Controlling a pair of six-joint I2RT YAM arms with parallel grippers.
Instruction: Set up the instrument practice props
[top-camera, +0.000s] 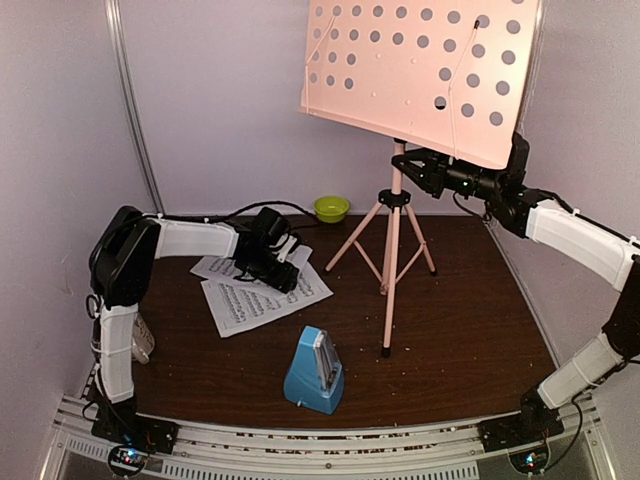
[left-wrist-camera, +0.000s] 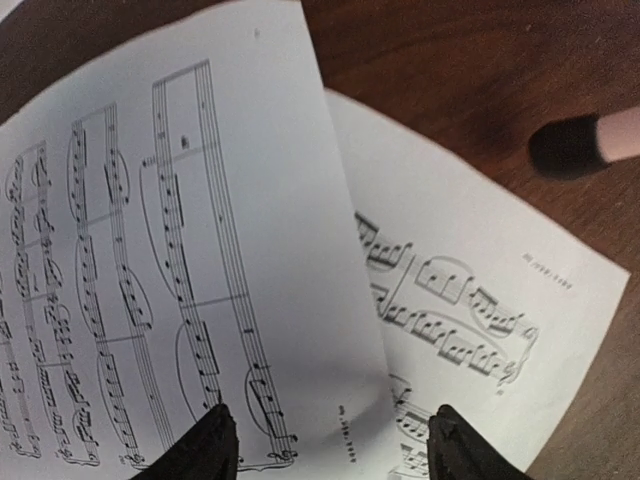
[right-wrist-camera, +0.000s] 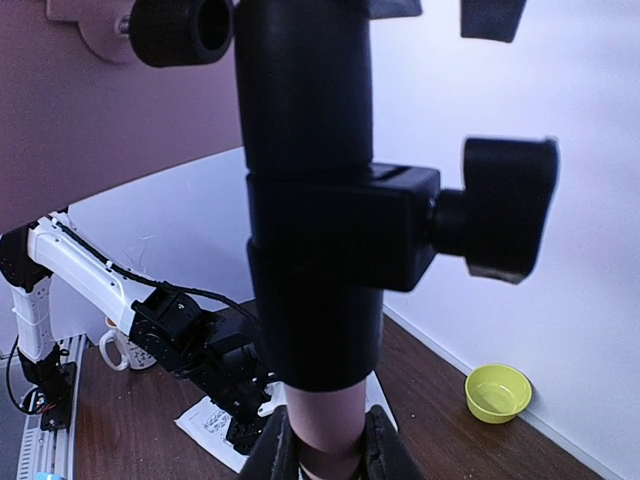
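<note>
Sheet-music pages lie overlapped on the counter, left of the pink music stand — the left end effector hovers over them, jaws wide. The right end effector clamps the stand's pole. Next, probably — pinch one page's edge and lift it onto the stand.

soft even light, fisheye bending at edges, close stand pole blurred.
</note>
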